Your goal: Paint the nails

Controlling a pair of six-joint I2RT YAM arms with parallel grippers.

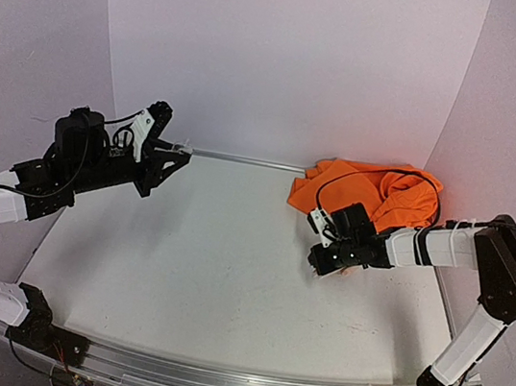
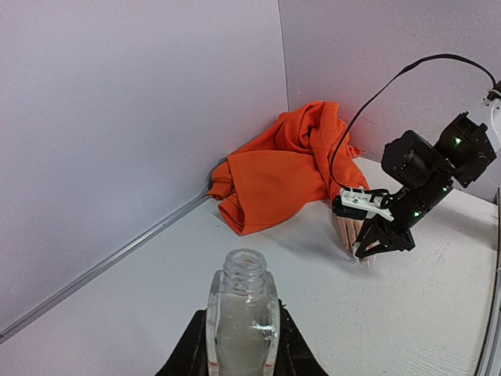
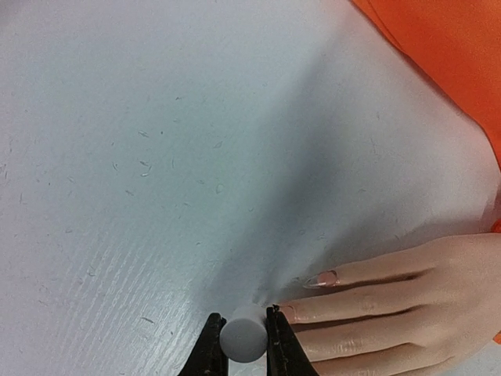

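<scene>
The pale mannequin hand (image 3: 399,305) lies flat on the table, its orange sleeve (image 1: 374,196) bunched at the back right. One pointed nail (image 3: 322,278) shows on a fingertip; another nail (image 3: 286,312) sits right beside my right jaw. My right gripper (image 3: 243,337) is shut on a white cylindrical brush cap (image 3: 243,335), held at the fingertips; it also shows in the top view (image 1: 326,257). My left gripper (image 2: 243,345) is shut on a small clear open bottle (image 2: 243,313), held up at the back left (image 1: 172,149).
White walls close in the table (image 1: 209,263) at the back and sides. A metal strip (image 1: 243,160) runs along the back wall's base. The right arm's cable (image 1: 377,177) loops over the sleeve.
</scene>
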